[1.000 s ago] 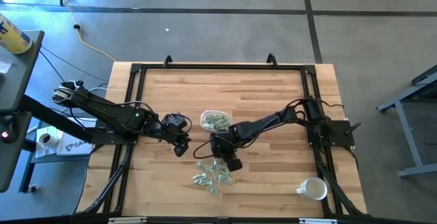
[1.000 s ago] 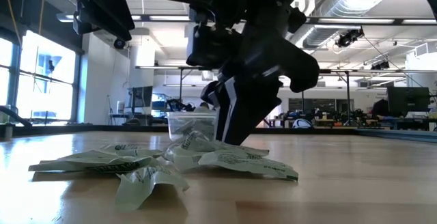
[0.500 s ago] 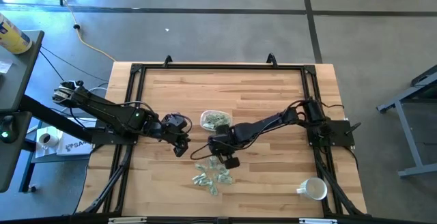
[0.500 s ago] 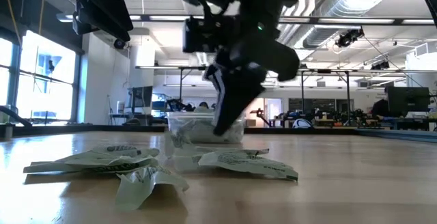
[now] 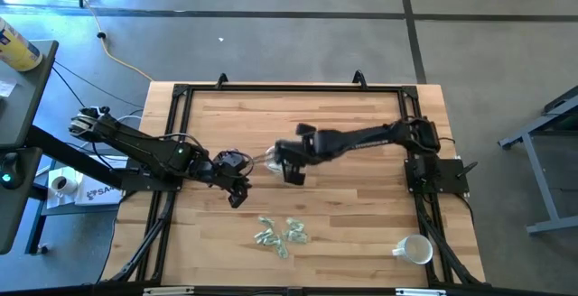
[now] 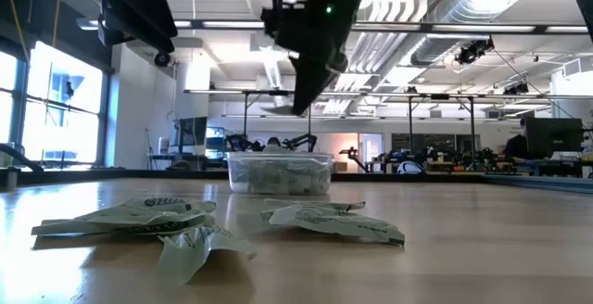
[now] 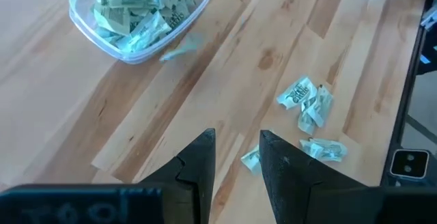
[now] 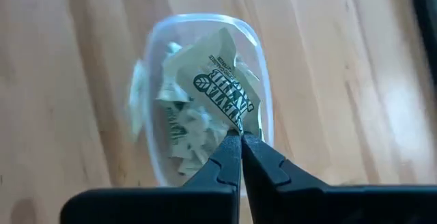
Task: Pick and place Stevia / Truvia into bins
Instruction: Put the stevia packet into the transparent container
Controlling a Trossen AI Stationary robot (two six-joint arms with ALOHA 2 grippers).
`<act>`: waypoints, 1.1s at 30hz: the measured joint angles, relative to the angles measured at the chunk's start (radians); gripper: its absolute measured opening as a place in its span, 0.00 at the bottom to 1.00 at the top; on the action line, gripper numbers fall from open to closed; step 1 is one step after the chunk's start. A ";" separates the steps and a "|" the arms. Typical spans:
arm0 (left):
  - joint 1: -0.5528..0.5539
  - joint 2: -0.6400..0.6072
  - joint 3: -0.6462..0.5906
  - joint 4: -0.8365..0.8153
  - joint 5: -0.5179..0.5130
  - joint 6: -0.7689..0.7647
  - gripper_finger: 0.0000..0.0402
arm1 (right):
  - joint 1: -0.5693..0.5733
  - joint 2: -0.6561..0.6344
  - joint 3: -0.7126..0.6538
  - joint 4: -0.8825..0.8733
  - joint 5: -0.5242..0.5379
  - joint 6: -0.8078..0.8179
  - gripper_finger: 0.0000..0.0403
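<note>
Loose sachets on table (image 5: 361, 206); right claw (image 8: 240, 136) pinching sachet (image 8: 222, 80) above bowl (image 8: 153, 36).

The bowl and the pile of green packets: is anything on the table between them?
Yes. Between the bowl and the loose packets there's one sachet, close by the bowl, seen in the left wrist view.

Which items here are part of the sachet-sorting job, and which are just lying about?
Job:
- loose sachets on the table
- clear bowl, already holding sachets
- sachet pinched in the right gripper above the bowl
- left gripper, waiting, fingers apart

Lying about:
- white mug
</note>
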 joint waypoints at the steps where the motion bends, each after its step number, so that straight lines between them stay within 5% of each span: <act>1: 0.000 -0.002 0.000 0.000 0.004 0.000 0.37 | -0.014 0.003 -0.003 0.001 -0.022 0.005 0.00; 9: 0.000 -0.016 0.000 -0.002 0.021 -0.016 0.37 | -0.012 0.032 -0.019 0.004 -0.119 0.003 0.00; 20: 0.000 -0.016 0.000 -0.004 -0.001 -0.020 0.37 | -0.018 0.069 -0.019 0.025 -0.102 0.088 0.08; 27: 0.000 -0.016 0.000 -0.002 -0.001 -0.050 0.37 | -0.012 0.044 -0.018 -0.013 -0.127 0.065 0.28; 33: 0.000 -0.016 0.000 0.000 -0.002 -0.052 0.37 | 0.078 -0.002 -0.015 -0.012 -0.233 -0.238 0.44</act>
